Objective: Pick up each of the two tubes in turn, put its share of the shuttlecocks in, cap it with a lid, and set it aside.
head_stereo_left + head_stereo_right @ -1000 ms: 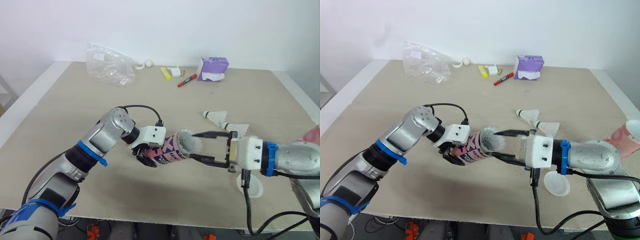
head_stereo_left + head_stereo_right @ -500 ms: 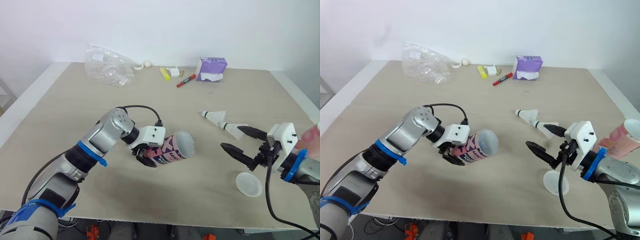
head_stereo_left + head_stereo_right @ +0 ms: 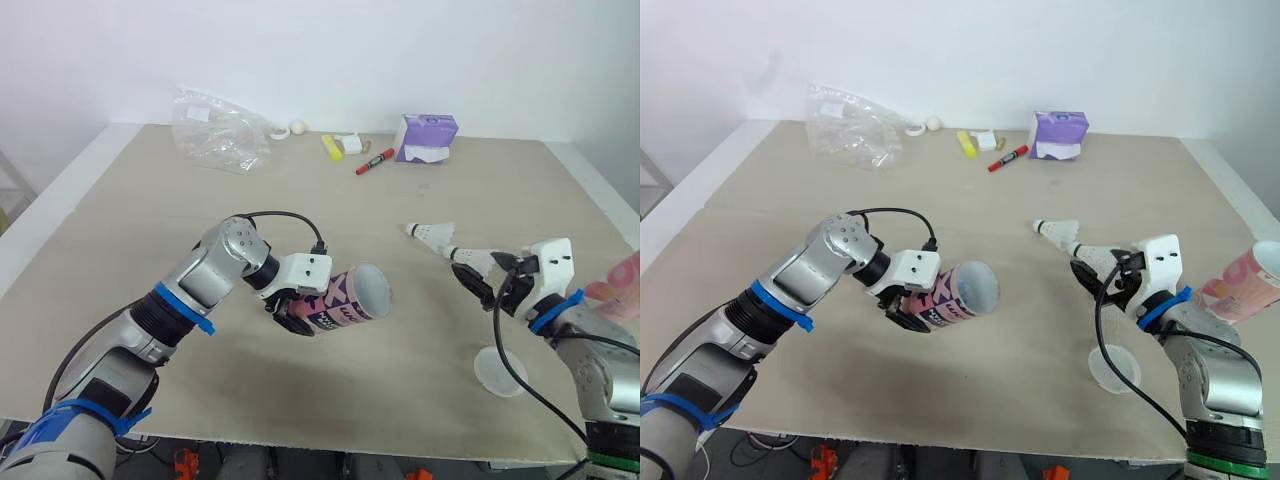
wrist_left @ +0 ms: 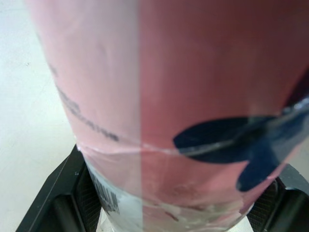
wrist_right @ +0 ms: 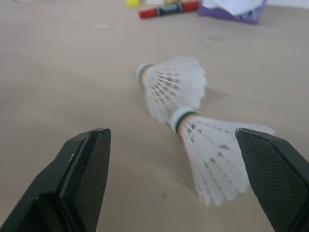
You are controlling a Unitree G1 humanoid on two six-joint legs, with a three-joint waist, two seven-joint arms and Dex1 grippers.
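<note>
My left gripper [image 3: 296,312] is shut on a pink tube [image 3: 345,299], held on its side above the table with its open mouth [image 3: 371,289] facing right. In the left wrist view the tube [image 4: 169,96] sits between both fingers [image 4: 63,203]. Two white shuttlecocks lie mid-right on the table, one [image 3: 431,233] farther back and one [image 3: 472,259] nearer. My right gripper [image 3: 483,273] stands open just beside the nearer shuttlecock [image 5: 212,154], with nothing between its fingers. A clear lid [image 3: 497,370] lies near the front edge. A second pink tube [image 3: 1243,285] stands at the far right.
Along the back of the table [image 3: 150,230] are a crumpled plastic bag [image 3: 215,130], a yellow item [image 3: 331,147], a red marker [image 3: 373,161] and a purple tissue pack [image 3: 428,137]. My right arm's cable [image 3: 510,350] hangs over the lid.
My right gripper has drawn back from the tube's mouth, to the right and then up to the loose shuttlecocks. The feathery shape at the mouth is gone. The left arm has held still.
</note>
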